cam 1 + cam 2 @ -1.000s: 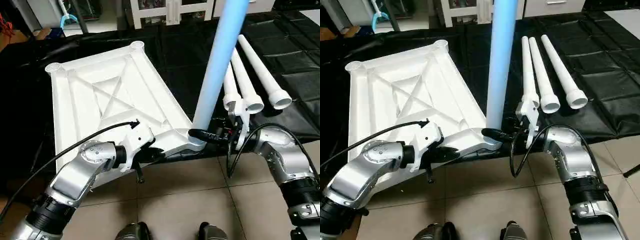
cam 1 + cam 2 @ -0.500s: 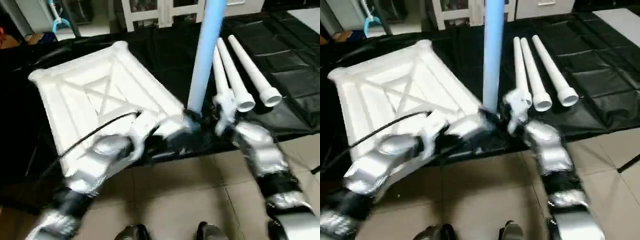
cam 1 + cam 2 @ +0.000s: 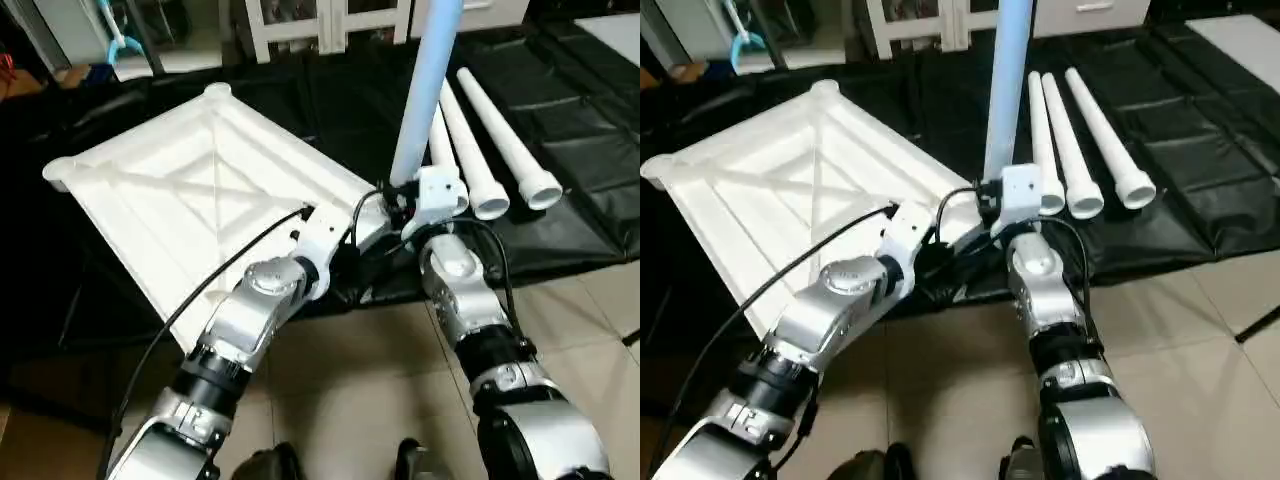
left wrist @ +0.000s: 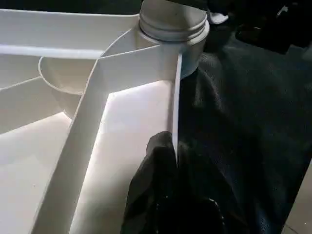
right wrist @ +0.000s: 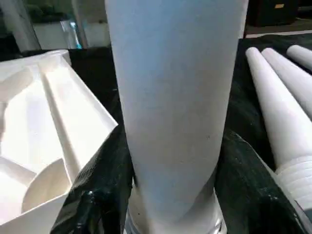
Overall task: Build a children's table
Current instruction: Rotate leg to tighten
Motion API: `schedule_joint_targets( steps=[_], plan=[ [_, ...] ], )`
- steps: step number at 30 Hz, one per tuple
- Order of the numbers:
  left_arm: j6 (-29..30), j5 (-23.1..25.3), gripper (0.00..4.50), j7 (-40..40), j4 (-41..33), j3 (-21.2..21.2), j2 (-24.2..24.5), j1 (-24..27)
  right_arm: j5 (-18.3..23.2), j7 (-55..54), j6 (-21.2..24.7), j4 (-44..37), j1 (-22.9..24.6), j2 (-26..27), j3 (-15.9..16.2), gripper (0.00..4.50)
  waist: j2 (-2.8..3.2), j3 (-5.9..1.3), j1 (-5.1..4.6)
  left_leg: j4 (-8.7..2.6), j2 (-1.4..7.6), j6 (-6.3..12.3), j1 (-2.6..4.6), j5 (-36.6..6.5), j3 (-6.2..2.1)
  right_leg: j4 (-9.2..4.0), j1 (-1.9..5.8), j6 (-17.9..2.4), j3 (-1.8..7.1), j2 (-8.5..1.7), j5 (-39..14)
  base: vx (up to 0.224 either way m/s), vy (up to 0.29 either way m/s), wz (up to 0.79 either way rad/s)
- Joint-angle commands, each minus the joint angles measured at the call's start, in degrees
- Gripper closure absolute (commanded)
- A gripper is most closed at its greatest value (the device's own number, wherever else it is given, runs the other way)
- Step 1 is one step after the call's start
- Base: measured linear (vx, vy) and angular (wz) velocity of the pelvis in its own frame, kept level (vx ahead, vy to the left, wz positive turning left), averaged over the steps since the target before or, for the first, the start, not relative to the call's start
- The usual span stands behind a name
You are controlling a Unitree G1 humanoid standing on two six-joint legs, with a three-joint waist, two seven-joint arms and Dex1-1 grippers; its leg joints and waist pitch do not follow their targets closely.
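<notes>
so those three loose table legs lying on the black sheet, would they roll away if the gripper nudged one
Probably yes: the three loose legs are smooth round tubes lying flat on the black sheet. Being tapered, with a wider collar at the near end, each would likely curve rather than roll straight. They lie side by side, so a nudged one would probably bump its neighbour.

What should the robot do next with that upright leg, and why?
Probably keep twisting or pressing the upright leg down into its corner socket. The right gripper is clamped around its base, the left gripper pinches the tabletop rim to steady it, and three legs lie waiting on the black mat.
</notes>
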Motion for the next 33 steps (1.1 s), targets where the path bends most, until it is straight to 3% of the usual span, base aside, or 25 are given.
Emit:
schedule_joint_targets(
  steps=[1,4,7,10,13,15,17,18,19,20,21,24,28,33],
  plan=[
    [-1.67,0.69,4.50,3.85,1.75,2.92,0.60,0.29,1.87,4.73,-0.18,0.80,1.18,2.33,1.48,2.58,-0.91,-3.55,-0.11,-4.60,2.23,2.09,1.94,-24.06,-1.56,-3.61,1.73,-8.36,0.21,-0.46,-22.21,0.000,0.000,0.00],
    [-0.95,0.95,4.50,1.26,0.70,2.20,2.63,1.25,4.59,13.36,-1.99,-3.28,2.58,1.13,1.57,1.88,-0.94,-3.74,0.03,-4.48,2.35,2.75,1.86,-22.90,-1.52,-3.44,1.99,-9.06,0.29,-0.61,-20.63,0.000,0.000,0.00],
    [-0.30,0.81,4.50,-2.17,-0.95,0.90,4.69,2.41,5.89,17.13,-1.88,-5.72,3.29,-0.93,1.58,1.66,-1.07,-3.73,-0.28,-4.41,2.24,4.37,1.01,-20.19,-1.64,-3.09,2.71,-9.51,0.13,-0.80,-19.56,0.000,0.000,0.00],
    [1.36,0.30,4.50,-6.04,-3.14,-0.26,6.93,3.95,7.87,22.13,-0.41,-7.64,3.55,-2.96,0.85,1.36,-0.96,-3.89,-0.52,-4.27,2.41,4.71,1.11,-18.85,-1.65,-2.92,2.75,-10.28,0.07,-0.78,-18.64,0.000,0.000,0.00],
    [3.08,-1.70,4.50,-15.56,-8.73,-3.49,13.05,8.00,13.92,40.61,8.87,-16.56,6.64,-10.25,3.24,1.12,-0.98,-4.05,-0.15,-3.84,2.56,6.37,1.76,-16.27,-1.33,-2.50,2.85,-12.82,0.21,-0.48,-13.53,0.036,-0.007,0.02],
    [3.41,-2.29,4.50,-17.66,-10.15,-4.14,14.46,8.98,14.84,44.67,10.72,-18.35,7.39,-12.22,3.91,0.99,-0.79,-4.09,0.03,-3.59,2.69,7.12,1.88,-14.39,-1.18,-2.21,2.57,-13.72,0.40,-0.37,-11.77,0.079,-0.008,0.04],
    [3.37,-3.69,4.50,-21.88,-13.37,-5.38,17.58,10.88,14.50,48.76,11.88,-19.28,7.82,-15.89,4.43,0.79,-1.07,-4.34,0.34,-3.17,2.69,7.64,1.81,-12.44,-1.15,-1.60,2.70,-14.59,0.54,-0.40,-9.74,0.078,-0.008,0.03],
    [3.37,-3.69,4.50,-21.88,-13.37,-5.38,17.58,10.88,14.50,48.76,11.88,-19.28,7.82,-15.89,4.43,0.61,-0.87,-4.47,0.29,-2.98,2.67,7.97,1.75,-10.96,-1.16,-1.17,2.75,-15.27,0.53,-0.42,-8.38,0.069,-0.007,0.00],
    [3.65,-4.24,4.50,-23.07,-14.43,-5.66,18.54,11.45,14.07,49.46,12.01,-19.19,7.74,-16.99,4.51,0.61,-0.74,-4.80,0.44,-2.66,2.63,8.45,1.98,-8.83,-1.11,-0.80,2.76,-16.08,0.51,-0.35,-5.65,0.069,-0.007,0.00],
    [4.12,-4.99,4.50,-24.63,-15.84,-5.80,19.73,12.21,13.44,51.42,12.63,-19.12,7.74,-18.88,5.06,0.61,-1.11,-5.00,0.54,-2.50,2.59,8.92,2.12,-7.63,-0.96,-0.76,2.75,-16.54,0.52,-0.25,-4.07,0.059,-0.003,0.01],
    [4.56,-5.56,4.50,-25.78,-16.84,-5.82,20.63,12.74,12.44,53.14,12.66,-18.71,7.64,-20.61,5.74,0.61,-0.92,-5.12,0.81,-2.26,2.56,9.91,2.11,-5.05,-0.98,-0.33,2.86,-17.32,0.47,-0.16,-1.09,0.000,0.000,0.00],
    [2.93,-6.05,4.50,-30.35,-19.17,-6.82,23.75,13.97,12.12,59.00,15.21,-18.98,7.66,-24.95,7.05,0.61,-1.11,-5.20,1.70,-1.88,2.52,11.78,2.09,-2.60,-0.85,-0.08,3.07,-17.77,0.35,-0.16,-0.29,0.000,0.000,0.00],
    [4.10,-7.46,4.50,-32.93,-21.44,-7.09,25.62,14.67,14.24,63.69,19.24,-21.80,8.49,-27.39,7.62,0.61,-1.25,-4.78,1.89,-2.24,2.79,10.45,2.14,-6.68,-0.83,-0.62,3.01,-16.88,0.51,-0.39,-6.75,0.000,0.000,0.00],
    [4.45,-7.50,4.50,-33.66,-22.06,-7.22,26.22,14.79,14.79,65.11,19.63,-22.76,9.04,-27.60,7.62,0.94,-1.36,-4.28,1.77,-2.92,2.89,5.69,2.33,-15.14,-1.00,-1.42,2.51,-14.27,0.93,-0.48,-16.90,0.000,0.000,0.00]
  ],
)
